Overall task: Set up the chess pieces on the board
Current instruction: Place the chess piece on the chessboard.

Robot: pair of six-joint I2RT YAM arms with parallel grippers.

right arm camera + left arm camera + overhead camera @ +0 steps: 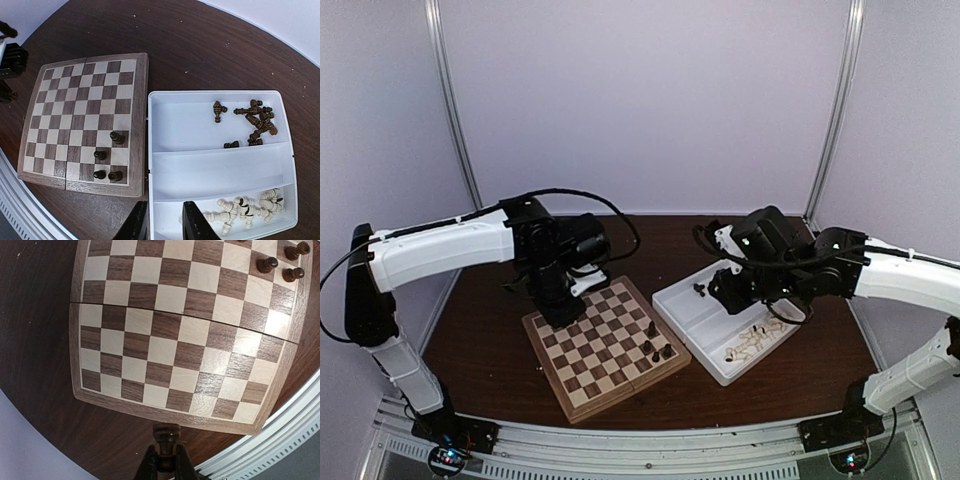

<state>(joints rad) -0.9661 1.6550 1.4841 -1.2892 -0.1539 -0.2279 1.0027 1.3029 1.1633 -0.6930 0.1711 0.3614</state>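
Chess set-up, part done: left claw [161,464] pinches one dark chess piece [166,434] at the board [76,355] edge's 10 o'clock, evidently for placing; four dark pieces [100,155] stand toward its 4 o'clock; right claw [165,225], narrowly spread and empty, hovers over the tray [220,170] at 3 o'clock, likely to fetch another.

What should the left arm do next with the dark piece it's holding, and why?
Probably carry the dark piece over the board and lower it onto a free square. The left gripper has its jaws shut on it, and the wrist view shows it just outside the board's border.
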